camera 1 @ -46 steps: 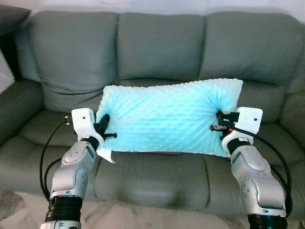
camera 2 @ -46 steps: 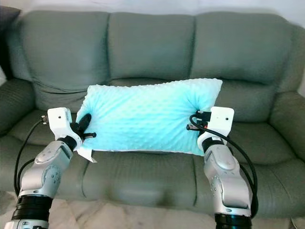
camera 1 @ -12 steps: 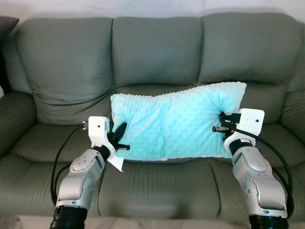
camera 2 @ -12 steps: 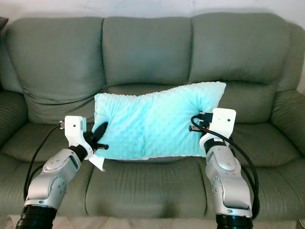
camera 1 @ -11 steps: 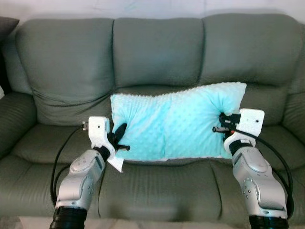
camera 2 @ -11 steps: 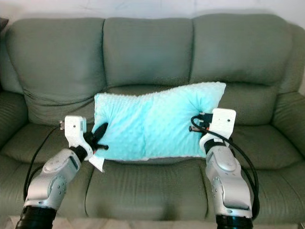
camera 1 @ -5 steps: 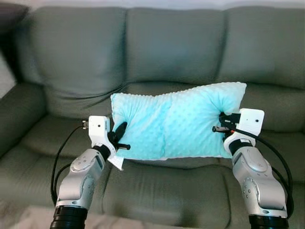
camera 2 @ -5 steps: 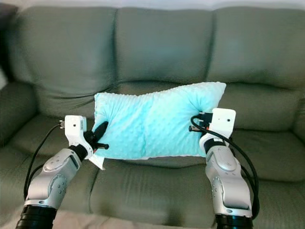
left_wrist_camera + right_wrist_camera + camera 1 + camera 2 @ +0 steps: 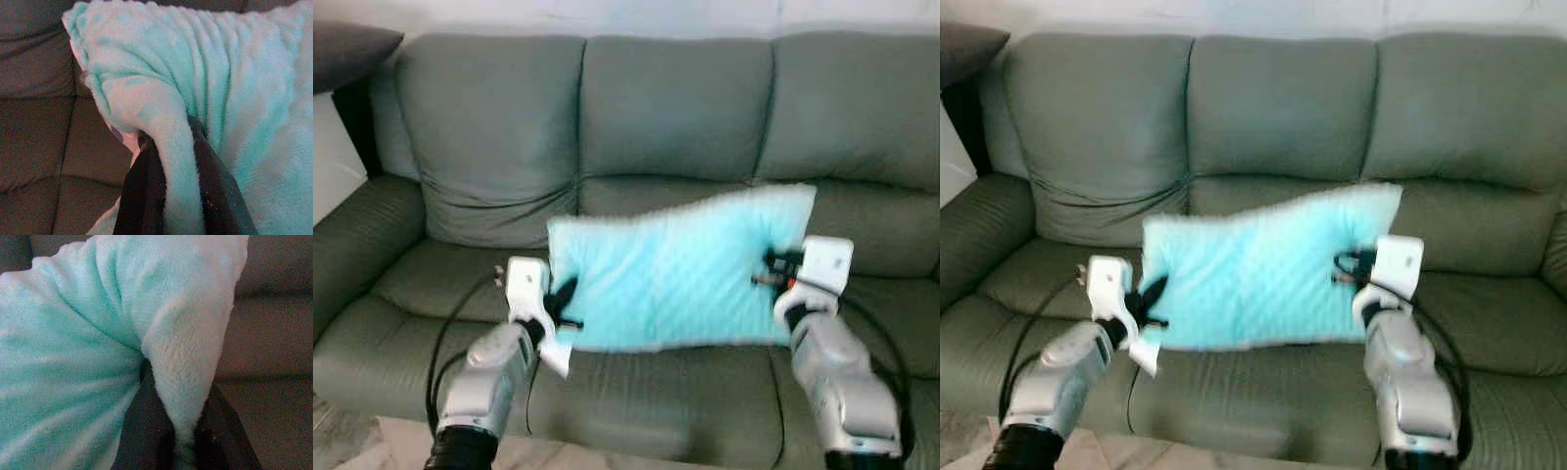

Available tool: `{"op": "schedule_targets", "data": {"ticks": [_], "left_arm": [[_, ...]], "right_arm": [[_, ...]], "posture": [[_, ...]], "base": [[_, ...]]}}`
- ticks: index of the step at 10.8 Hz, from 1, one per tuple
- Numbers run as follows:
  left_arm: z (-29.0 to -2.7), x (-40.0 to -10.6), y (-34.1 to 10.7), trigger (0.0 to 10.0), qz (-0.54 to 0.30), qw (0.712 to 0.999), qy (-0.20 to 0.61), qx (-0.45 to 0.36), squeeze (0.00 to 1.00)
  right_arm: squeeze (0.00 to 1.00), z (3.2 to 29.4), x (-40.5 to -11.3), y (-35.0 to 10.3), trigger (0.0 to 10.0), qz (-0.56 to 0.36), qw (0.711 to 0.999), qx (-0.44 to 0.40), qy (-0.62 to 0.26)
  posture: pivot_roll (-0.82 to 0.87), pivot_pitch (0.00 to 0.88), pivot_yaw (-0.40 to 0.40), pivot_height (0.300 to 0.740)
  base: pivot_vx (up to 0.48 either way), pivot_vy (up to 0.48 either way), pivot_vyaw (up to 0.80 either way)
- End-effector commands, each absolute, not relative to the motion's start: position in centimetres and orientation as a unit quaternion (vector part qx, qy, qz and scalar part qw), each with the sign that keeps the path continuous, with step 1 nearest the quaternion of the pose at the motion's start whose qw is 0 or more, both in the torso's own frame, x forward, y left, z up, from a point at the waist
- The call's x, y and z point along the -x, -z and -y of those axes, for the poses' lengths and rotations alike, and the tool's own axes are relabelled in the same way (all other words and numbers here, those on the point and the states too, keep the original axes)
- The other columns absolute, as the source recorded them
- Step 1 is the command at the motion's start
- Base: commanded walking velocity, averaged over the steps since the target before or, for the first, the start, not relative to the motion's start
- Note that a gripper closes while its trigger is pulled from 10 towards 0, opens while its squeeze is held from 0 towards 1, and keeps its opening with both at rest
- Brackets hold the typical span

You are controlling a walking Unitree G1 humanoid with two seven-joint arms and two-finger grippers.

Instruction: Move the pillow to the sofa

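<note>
Above the middle seat cushion of the grey-green three-seat sofa [image 9: 675,108], the left eye view has the turquoise dotted pillow [image 9: 680,279] slung between both arms, blurred with motion and clear of the upholstery as far as I can judge. Left gripper [image 9: 560,305] is pinched on the pillow's lower left corner, a white tag [image 9: 555,358] dangling just beneath it; right gripper [image 9: 771,271] is clamped on the opposite edge, partway up. Over to the right eye view: same picture, the pillow hanging slightly tilted, right end higher, directly in front of the centre backrest. Now the left wrist view, and it's unmistakable: two black fingers [image 9: 139,196] closed tight around a fold of plush, the fabric bunched up between them, dark seat cushion behind. Right wrist view tells the same story on the other side, fingers [image 9: 146,431] squeezed shut on a pinched ridge of the fleece, sofa seat beyond. So this looks like the carry-and-place step, with the pillow over its target but not yet resting on it. Next move, I'd say: lower both arms together until the pillow's bottom edge settles on the seat, lean it toward the backrest, then release both grips evenly so neither corner drags it off.
</note>
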State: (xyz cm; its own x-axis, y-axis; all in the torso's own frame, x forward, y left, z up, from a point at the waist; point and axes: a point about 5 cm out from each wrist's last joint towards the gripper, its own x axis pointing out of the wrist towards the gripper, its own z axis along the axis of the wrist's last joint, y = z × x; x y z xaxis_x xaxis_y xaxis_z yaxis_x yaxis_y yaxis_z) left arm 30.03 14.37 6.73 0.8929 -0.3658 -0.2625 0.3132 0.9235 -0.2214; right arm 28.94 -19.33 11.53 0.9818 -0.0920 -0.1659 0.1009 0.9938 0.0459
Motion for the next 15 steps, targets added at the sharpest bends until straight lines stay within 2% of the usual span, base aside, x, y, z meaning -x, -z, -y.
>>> {"op": "schedule_targets", "data": {"ticks": [1, 4, 9, 15], "left_arm": [[-15.1, -30.3, -7.1, 10.0, -0.141, 0.972, 0.173, 0.070, 0.00], [-15.2, -30.2, -7.3, 10.0, -0.133, 0.974, 0.171, 0.071, 0.00], [-14.6, -30.0, -7.3, 10.0, -0.118, 0.971, 0.187, 0.089, 0.00], [-15.0, -29.9, -7.5, 10.0, -0.112, 0.971, 0.191, 0.092, 0.00]], "right_arm": [[0.00, 19.7, -28.8, -11.8, 10.0, -0.069, 0.995, -0.028, 0.064], [0.00, 19.7, -28.1, -11.3, 10.0, -0.075, 0.995, -0.026, 0.066], [0.00, 19.3, -27.8, -11.3, 10.0, -0.073, 0.996, -0.017, 0.055], [0.00, 18.9, -27.9, -11.5, 10.0, -0.069, 0.996, -0.017, 0.050]], "posture": [[-0.20, 0.000, 0.038, 0.740], [-0.20, 0.032, 0.049, 0.740], [-0.20, 0.055, 0.046, 0.740], [-0.20, 0.046, 0.044, 0.740]], "base": [[0.000, 0.000, -0.80], [0.000, 0.000, -0.74], [0.000, 0.000, 0.00], [0.452, 0.000, 0.00]]}}
